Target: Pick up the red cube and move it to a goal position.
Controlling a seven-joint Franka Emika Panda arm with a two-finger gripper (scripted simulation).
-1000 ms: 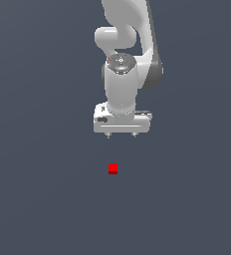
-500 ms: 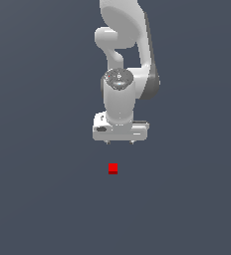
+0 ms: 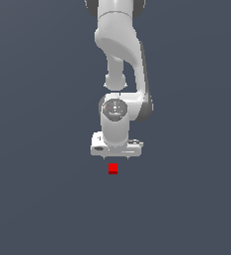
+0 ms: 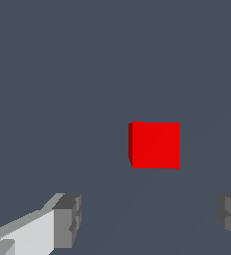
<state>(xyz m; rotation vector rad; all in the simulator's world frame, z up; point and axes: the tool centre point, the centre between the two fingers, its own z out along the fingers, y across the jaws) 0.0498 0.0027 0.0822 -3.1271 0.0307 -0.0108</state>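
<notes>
The exterior view faced the arm from the front, far off; the wrist view looked down, close. Both showed the red cube [image 3: 113, 169] [image 4: 155, 145].

Red cube [image 4: 155, 145] sits alone on the flat grey floor [image 4: 62, 74], bright top face square to the lens, a darker side face just showing. Gripper [image 4: 147, 219] spread wide, two grey fingertips [image 4: 67, 219] parted, the cube clear of both, untouched.
</notes>
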